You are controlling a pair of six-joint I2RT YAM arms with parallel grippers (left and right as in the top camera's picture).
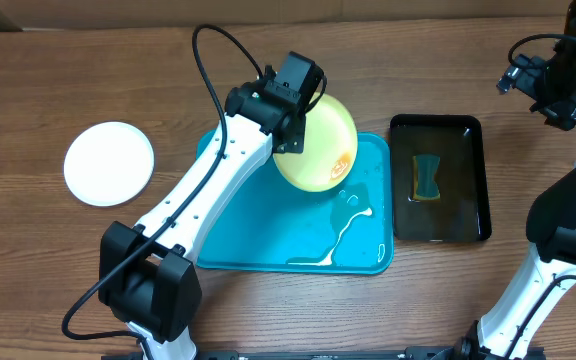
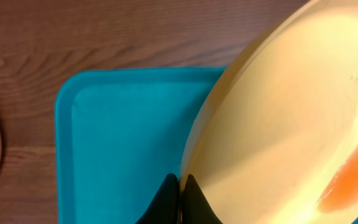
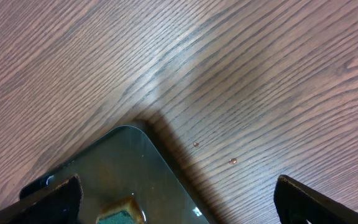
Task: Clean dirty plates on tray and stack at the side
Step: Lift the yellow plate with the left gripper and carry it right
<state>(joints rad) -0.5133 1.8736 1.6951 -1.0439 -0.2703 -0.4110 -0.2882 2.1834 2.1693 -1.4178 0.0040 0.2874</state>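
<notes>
The left gripper (image 2: 180, 185) is pinching the rim of the pale yellow-green plate (image 2: 278, 118), which tilts up beyond its fingertips, with the turquoise tray (image 2: 117, 143) beneath. A white plate (image 1: 109, 163) lies well off to its left. The right gripper (image 3: 179, 199) hangs with fingers spread wide above a corner of the black basin (image 3: 123, 168).

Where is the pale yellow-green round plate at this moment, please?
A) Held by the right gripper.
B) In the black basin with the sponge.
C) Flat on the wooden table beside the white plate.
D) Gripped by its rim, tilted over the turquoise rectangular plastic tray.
D: the left gripper clamps the rim of the pale yellow-green round plate, tilted over the turquoise rectangular plastic tray.
</notes>
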